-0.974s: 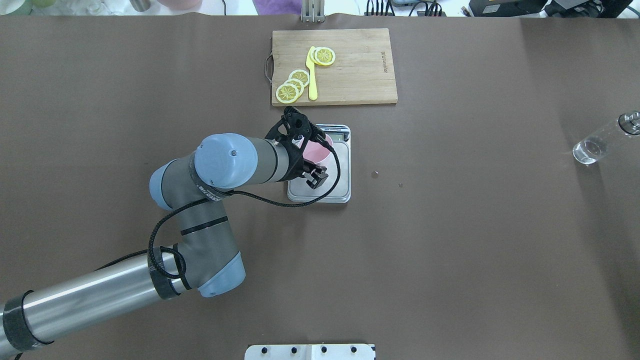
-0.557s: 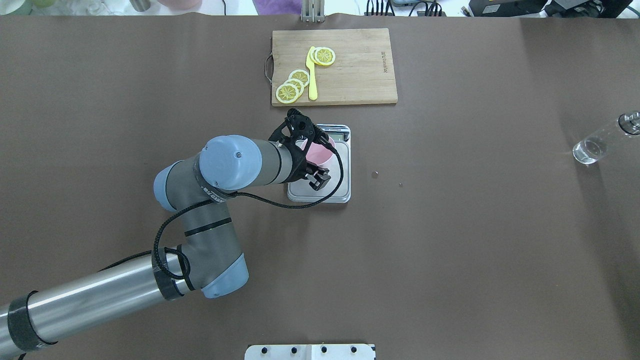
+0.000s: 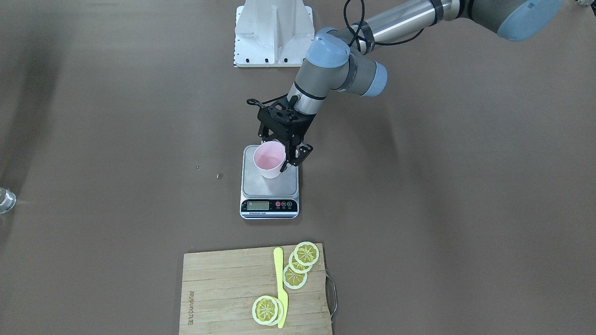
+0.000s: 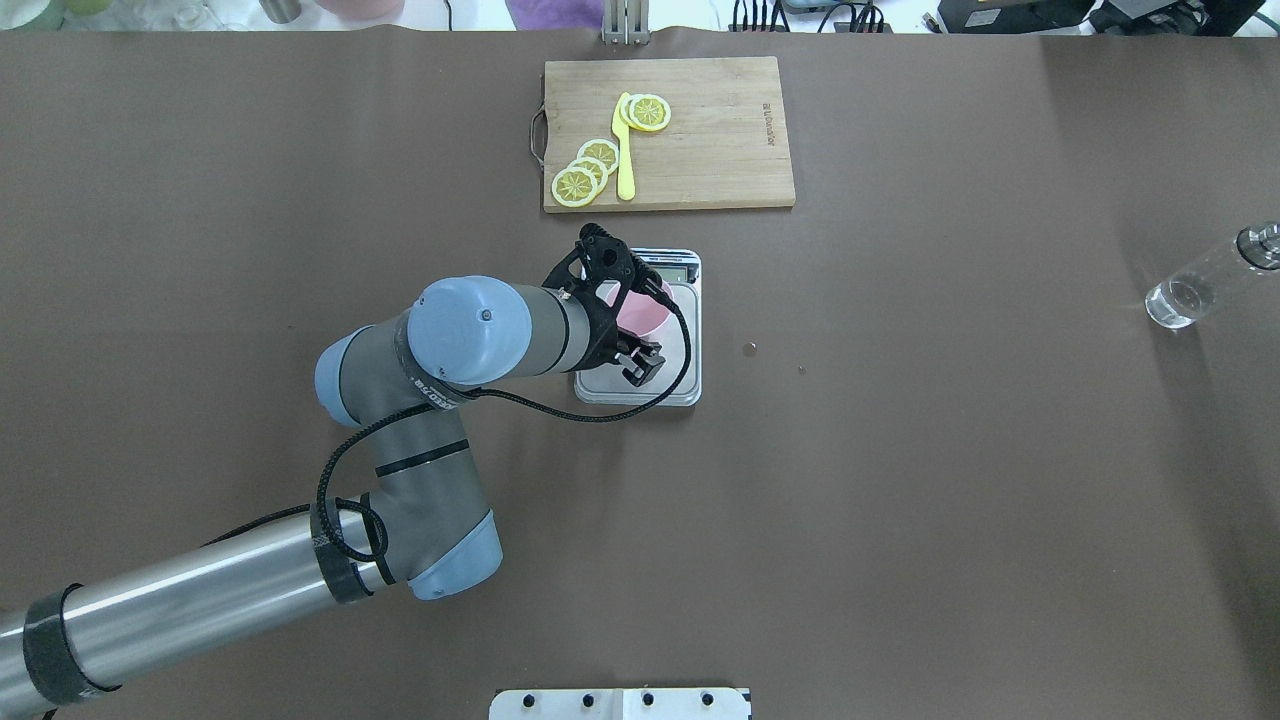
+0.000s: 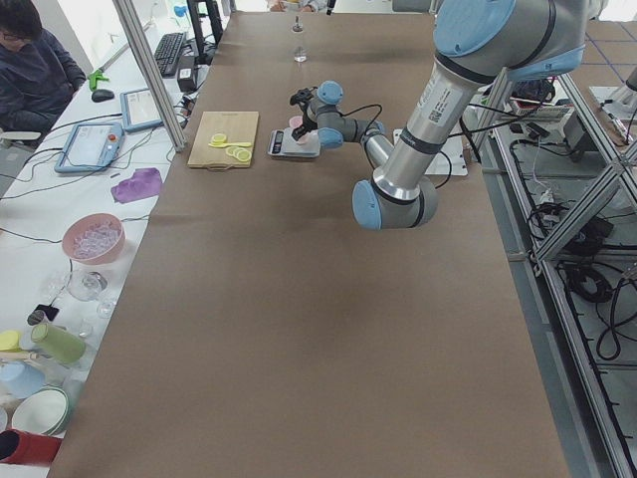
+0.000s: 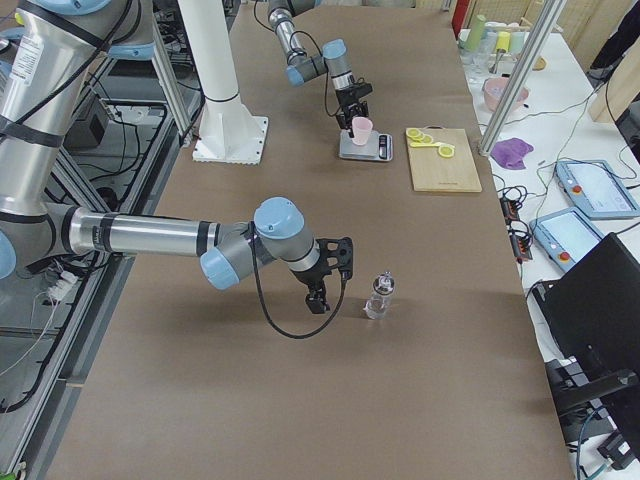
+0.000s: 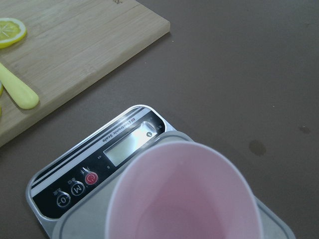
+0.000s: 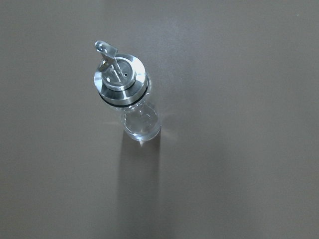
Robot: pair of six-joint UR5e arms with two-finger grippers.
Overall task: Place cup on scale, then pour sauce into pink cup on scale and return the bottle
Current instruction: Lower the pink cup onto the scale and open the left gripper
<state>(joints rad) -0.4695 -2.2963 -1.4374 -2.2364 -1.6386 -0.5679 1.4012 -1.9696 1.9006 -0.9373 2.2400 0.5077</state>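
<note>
The left gripper (image 3: 280,150) is grasping the pink cup (image 3: 269,162) between its fingers, holding it slightly tilted over the scale (image 3: 269,188) lying right beneath the fingertips. The right gripper (image 6: 330,278) is hanging just beside the upright bottle (image 6: 380,296); its fingers are parted

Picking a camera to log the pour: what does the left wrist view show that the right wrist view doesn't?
Only left wrist: the cup over the scale, with a board corner, a lemon slice and a yellow handle beyond. Only right wrist: the bottle, upright. Both: the brown table.
</note>
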